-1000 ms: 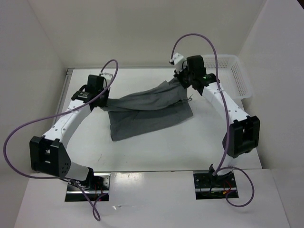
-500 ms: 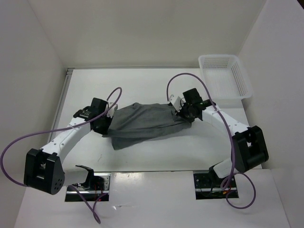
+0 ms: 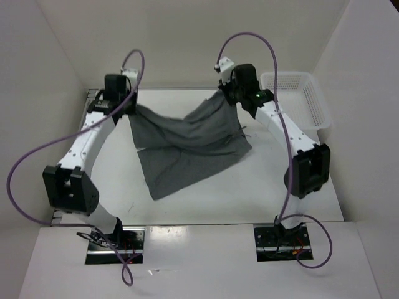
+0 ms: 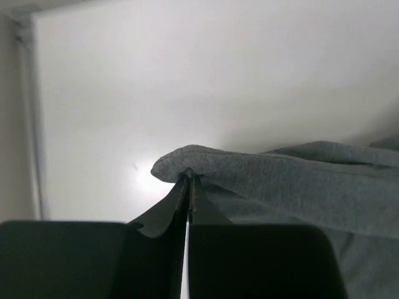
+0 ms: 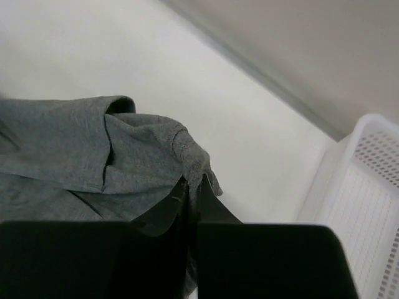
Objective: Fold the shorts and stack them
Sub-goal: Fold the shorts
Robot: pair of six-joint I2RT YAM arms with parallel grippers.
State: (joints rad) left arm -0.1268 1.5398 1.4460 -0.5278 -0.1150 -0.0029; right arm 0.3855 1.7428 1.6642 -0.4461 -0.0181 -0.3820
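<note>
We record the left arm (image 3: 92, 137) and right arm (image 3: 282, 124) both stretched far forward, wrists raised. The left gripper (image 4: 189, 179) and right gripper (image 5: 189, 182) each stand with fingers pressed together, pinching the shorts (image 3: 187, 146).

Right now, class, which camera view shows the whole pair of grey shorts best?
The top external view: the shorts hang whole between two raised corners, their lower edge on the table. The left wrist view shows just one pinched corner; the right wrist view, another corner beside the basket.
</note>
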